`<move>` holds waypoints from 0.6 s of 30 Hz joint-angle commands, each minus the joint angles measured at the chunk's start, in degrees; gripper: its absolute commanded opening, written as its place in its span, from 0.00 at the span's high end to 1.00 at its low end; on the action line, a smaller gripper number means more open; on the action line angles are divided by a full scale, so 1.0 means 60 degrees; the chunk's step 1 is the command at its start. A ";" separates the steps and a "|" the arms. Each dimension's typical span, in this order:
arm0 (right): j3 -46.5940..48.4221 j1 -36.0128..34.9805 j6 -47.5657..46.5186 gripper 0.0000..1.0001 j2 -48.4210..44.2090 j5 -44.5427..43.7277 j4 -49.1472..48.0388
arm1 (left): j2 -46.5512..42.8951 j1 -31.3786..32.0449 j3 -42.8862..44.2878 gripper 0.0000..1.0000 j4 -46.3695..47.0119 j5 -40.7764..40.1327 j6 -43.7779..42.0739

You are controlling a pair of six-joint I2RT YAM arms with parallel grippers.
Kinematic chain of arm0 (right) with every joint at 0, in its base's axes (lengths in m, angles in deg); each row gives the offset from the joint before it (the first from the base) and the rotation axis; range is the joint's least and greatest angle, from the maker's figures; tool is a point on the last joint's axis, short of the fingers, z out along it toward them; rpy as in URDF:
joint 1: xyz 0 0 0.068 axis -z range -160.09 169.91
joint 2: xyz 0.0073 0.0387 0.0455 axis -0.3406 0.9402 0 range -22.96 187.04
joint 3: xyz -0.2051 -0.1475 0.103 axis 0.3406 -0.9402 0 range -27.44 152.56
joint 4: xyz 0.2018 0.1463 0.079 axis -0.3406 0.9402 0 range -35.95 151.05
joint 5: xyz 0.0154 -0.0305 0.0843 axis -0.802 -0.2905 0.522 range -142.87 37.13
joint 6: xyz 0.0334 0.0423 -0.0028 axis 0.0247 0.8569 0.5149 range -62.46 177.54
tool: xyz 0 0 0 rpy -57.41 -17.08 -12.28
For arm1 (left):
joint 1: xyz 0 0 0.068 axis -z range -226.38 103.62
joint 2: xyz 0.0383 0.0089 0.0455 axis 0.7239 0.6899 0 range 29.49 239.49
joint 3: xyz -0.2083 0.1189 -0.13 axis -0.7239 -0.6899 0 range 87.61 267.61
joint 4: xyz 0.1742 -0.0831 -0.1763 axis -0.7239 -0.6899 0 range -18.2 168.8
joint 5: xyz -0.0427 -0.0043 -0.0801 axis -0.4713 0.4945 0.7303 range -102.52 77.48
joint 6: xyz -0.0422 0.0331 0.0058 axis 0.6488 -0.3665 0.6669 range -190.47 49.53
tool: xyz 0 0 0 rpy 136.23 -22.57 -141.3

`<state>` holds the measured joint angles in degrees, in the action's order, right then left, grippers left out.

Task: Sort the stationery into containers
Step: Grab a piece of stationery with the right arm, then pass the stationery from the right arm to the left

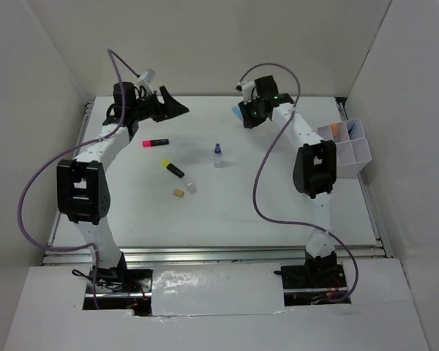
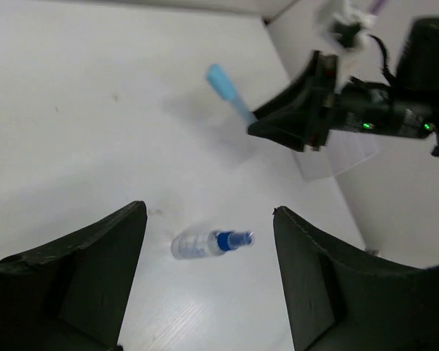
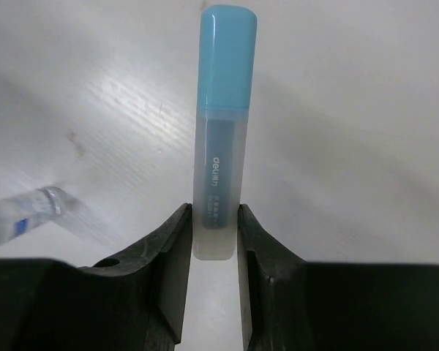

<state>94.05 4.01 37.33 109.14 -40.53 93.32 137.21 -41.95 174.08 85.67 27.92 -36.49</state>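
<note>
My right gripper [image 1: 243,117] is shut on the light-blue-capped clear tube [image 3: 219,131] and holds it above the far middle of the table; the tube also shows in the left wrist view [image 2: 227,91]. My left gripper [image 1: 174,102] is open and empty at the far left, raised. The tiny blue-capped bottle [image 1: 218,155] stands mid-table and shows between my left jaws [image 2: 208,243]. The pink highlighter [image 1: 155,142], yellow highlighter [image 1: 172,168] and tan eraser [image 1: 178,194] lie left of centre. The clear organiser tray [image 1: 345,153] stands at the right edge with blue and orange items in its far compartments.
A small clear piece [image 1: 191,187] lies beside the eraser. White walls close in the table on the left, far and right sides. Purple cables loop beside both arms.
</note>
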 commanded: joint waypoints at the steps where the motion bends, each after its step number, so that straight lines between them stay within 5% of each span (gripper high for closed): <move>1: 0.0055 0.0540 0.2061 1.00 -0.2921 0.0461 -0.1168 | -0.1092 -0.0357 -0.0071 0.18 0.2499 0.0260 0.1672; 8: -0.3619 0.0512 0.4142 1.00 -0.6441 0.0976 -0.2837 | -0.2922 0.0110 -0.1725 0.19 0.4201 0.0584 0.2834; 18: -0.7591 -0.1538 0.5872 1.00 -1.0002 0.0290 -0.4551 | -0.4755 0.2586 -0.2899 0.17 0.4421 -0.0559 0.3521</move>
<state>51.34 -2.79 68.04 51.94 -35.75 71.55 110.13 -27.66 157.14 107.00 27.47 -19.05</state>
